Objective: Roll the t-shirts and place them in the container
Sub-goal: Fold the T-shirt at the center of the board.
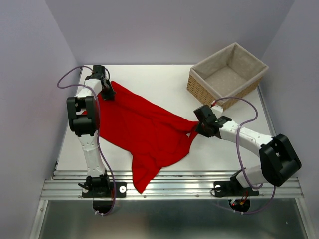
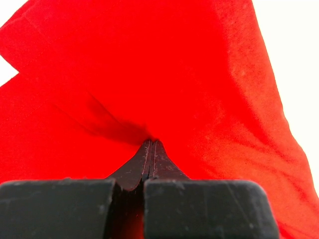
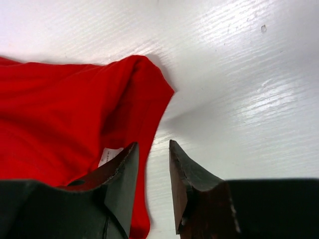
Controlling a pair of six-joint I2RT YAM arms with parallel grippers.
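The red t-shirt [image 1: 144, 129] lies spread and creased across the white table, with one end draped over the front rail. My left gripper [image 1: 108, 94] is at its far left corner. In the left wrist view the gripper [image 2: 151, 142] is shut, and the t-shirt [image 2: 199, 74] puckers into the fingertips. My right gripper [image 1: 195, 130] sits at the shirt's right edge. In the right wrist view it [image 3: 152, 143] is open with a narrow gap, and the edge of the t-shirt [image 3: 60, 109] lies beside the left finger, with a white label [image 3: 109, 155] showing.
A beige-lined wicker basket [image 1: 227, 74] stands at the back right of the table [image 1: 164, 79]. A metal rail [image 1: 199, 186] runs along the front edge. Grey walls close in both sides and the back.
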